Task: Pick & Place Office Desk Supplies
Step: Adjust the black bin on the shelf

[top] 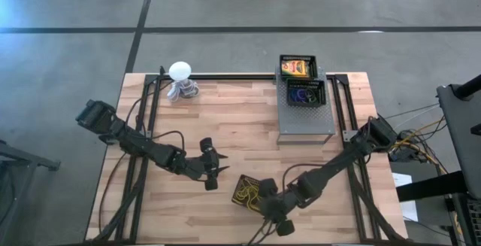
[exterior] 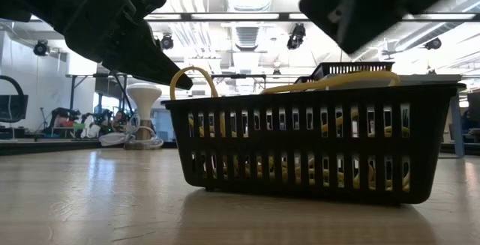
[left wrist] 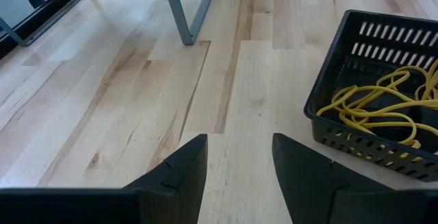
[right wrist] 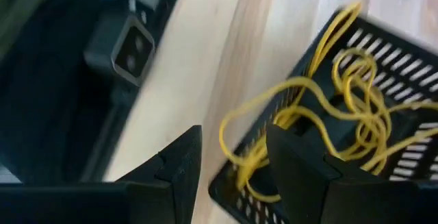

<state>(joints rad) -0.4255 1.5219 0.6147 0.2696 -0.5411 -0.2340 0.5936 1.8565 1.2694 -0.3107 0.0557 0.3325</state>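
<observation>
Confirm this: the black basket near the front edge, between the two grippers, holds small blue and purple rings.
Wrong. That black basket between the left gripper and right gripper holds yellow rubber bands; the left wrist view shows them.

Both grippers (left wrist: 234,166) (right wrist: 229,159) apparently parted, low.

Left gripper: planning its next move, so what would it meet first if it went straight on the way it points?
Probably nothing but bare table: the left gripper points past the basket, which sits off to one side, though depth is unclear.
</observation>
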